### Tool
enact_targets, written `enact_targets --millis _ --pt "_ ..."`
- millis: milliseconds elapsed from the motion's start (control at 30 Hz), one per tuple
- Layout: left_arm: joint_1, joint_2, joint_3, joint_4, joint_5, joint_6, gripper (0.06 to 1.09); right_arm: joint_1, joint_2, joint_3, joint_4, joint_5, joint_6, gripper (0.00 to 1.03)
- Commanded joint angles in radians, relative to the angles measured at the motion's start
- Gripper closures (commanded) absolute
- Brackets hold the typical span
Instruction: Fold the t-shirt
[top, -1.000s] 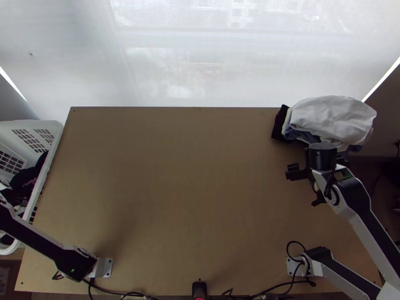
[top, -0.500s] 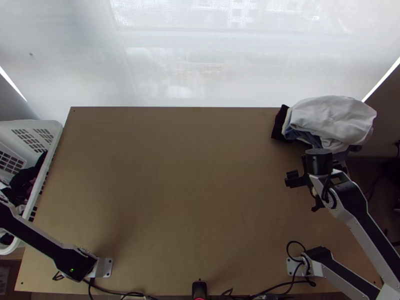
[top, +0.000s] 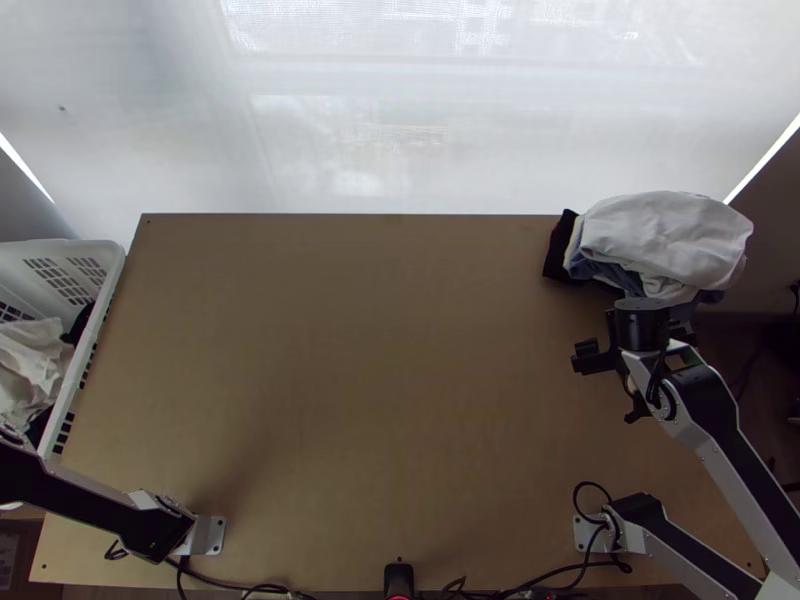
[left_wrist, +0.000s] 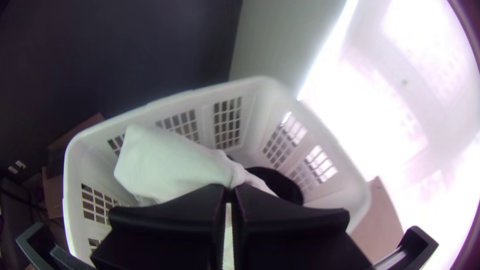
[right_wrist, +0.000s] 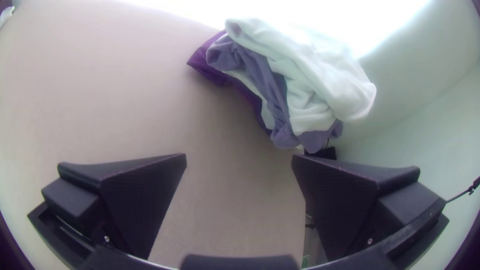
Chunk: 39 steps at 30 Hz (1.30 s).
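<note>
As the left gripper (left_wrist: 229, 191), fingers pressed together, pinches a bunched white garment (left_wrist: 165, 162), likely the t-shirt, at the plastic laundry basket (left_wrist: 252, 100), the right gripper (right_wrist: 239, 157) hangs with fingers spread near the clothes pile (right_wrist: 320, 70); this looks like the fetching step, next calling for lifting clear of the rim, then spreading on the wooden table (top: 350, 350)

Indoor robotics workspace, two arms (top: 715, 415) at wooden table (top: 380, 400), bright window screen (top: 400, 120), laundry basket (top: 104, 300)
</note>
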Motion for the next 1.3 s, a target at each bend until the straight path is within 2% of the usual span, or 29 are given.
enact_targets --millis 0,167,300,567,767,967,1267 --pt "-0.151 -0.438 -0.011 -0.076 0.102 0.001 1.05 0.003 -0.016 0.039 0.003 -0.012 0.007 0.05" --pt "-0.425 -0.679 -0.065 -0.007 0.103 0.038 1.05 0.001 -0.044 0.047 0.004 -0.032 0.029 0.05" --pt "-0.645 -0.761 -0.051 -0.022 0.1 0.035 1.05 0.001 -0.097 0.016 0.0 -0.052 0.038 0.05" --pt "-1.165 -0.777 -0.047 -0.237 0.1 -0.011 1.05 0.0 -0.177 -0.025 -0.043 -0.058 0.052 0.05" --pt "-1.455 -0.715 -0.082 -0.283 0.103 -0.04 1.05 -0.003 -0.186 -0.016 -0.056 -0.058 0.052 0.05" --pt "-1.677 -0.584 -0.076 -0.251 0.102 -0.04 1.05 -0.037 -0.197 -0.004 -0.066 -0.058 0.049 0.05" --pt "-1.99 -0.246 0.148 -0.226 0.083 -0.021 1.05 -0.129 -0.215 0.004 -0.076 -0.056 0.026 0.05"
